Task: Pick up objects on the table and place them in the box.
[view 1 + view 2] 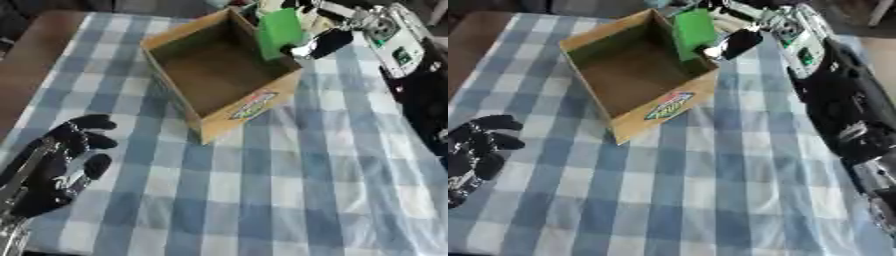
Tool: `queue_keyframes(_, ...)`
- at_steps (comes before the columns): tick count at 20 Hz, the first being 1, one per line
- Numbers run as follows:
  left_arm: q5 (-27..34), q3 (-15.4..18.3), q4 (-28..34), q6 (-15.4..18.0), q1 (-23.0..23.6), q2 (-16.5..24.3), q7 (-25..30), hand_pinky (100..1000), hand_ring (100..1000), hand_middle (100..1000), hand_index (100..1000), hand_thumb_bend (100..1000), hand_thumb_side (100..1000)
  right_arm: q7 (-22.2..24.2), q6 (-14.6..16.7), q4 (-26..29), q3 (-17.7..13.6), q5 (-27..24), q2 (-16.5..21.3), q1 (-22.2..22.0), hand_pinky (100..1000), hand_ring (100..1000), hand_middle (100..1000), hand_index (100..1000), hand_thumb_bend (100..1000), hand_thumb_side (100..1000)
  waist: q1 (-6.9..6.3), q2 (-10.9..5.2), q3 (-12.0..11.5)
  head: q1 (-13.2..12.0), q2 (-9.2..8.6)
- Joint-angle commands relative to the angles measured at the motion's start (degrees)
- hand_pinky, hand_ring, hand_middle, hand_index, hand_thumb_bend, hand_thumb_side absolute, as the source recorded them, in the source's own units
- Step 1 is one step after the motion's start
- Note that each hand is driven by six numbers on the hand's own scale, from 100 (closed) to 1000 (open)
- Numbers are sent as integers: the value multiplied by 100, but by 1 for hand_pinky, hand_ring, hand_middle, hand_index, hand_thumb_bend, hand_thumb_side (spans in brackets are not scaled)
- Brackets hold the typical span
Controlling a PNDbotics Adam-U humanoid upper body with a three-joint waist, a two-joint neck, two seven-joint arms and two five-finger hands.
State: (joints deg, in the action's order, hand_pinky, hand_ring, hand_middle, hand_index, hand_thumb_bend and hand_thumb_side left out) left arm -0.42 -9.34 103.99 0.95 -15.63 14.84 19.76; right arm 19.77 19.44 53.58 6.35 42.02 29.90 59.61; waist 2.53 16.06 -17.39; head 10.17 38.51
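An open cardboard box (249, 105) stands on the checked tablecloth at the upper middle, its inside bare brown. My right hand (325, 42) reaches in from the upper right and holds a green cube-shaped block upright over the box's far right rim, fingers curled round it. My left hand (61, 162) hovers at the lower left, apart from the box, fingers loosely relaxed with nothing in them.
The blue and white checked cloth (289, 190) covers the table (31, 65), whose brown wood shows at the upper left. My right arm (842, 95) runs down the right side. The box carries a coloured label (668, 105) on its near wall.
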Motion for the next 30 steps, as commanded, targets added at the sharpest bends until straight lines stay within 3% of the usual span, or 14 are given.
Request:
queue_keyframes(1, 34, -18, 60, 10, -80, -4, 43, 782, 690, 758, 864, 507, 559, -220, -118, -46, 8, 281, -61, 153, 837, 882, 870, 562, 317, 431, -21, -124, -24, 39, -85)
queue_keyframes(15, 39, -18, 64, 14, -91, -28, 58, 783, 690, 758, 864, 507, 560, -281, 89, -75, 167, 908, -393, 93, 843, 878, 870, 640, 347, 487, -29, -121, -46, 5, -49)
queue_keyframes(19, 40, -16, 67, 16, -92, -27, 59, 784, 690, 758, 864, 508, 559, -308, 159, -14, 219, 1003, -415, 101, 849, 881, 872, 731, 381, 530, -31, -124, -54, 6, -43)
queue_keyframes(23, 37, -12, 66, 16, -93, -27, 59, 784, 690, 758, 864, 508, 559, -293, 272, 84, 301, 1183, -444, 103, 861, 893, 882, 812, 422, 571, -29, -129, -54, 0, -46)
queue_keyframes(30, 33, -2, 65, 18, -92, -27, 58, 784, 690, 759, 865, 508, 559, -421, 391, 311, 390, 1590, -432, 104, 878, 911, 900, 927, 599, 714, -26, -130, -30, -22, -44)
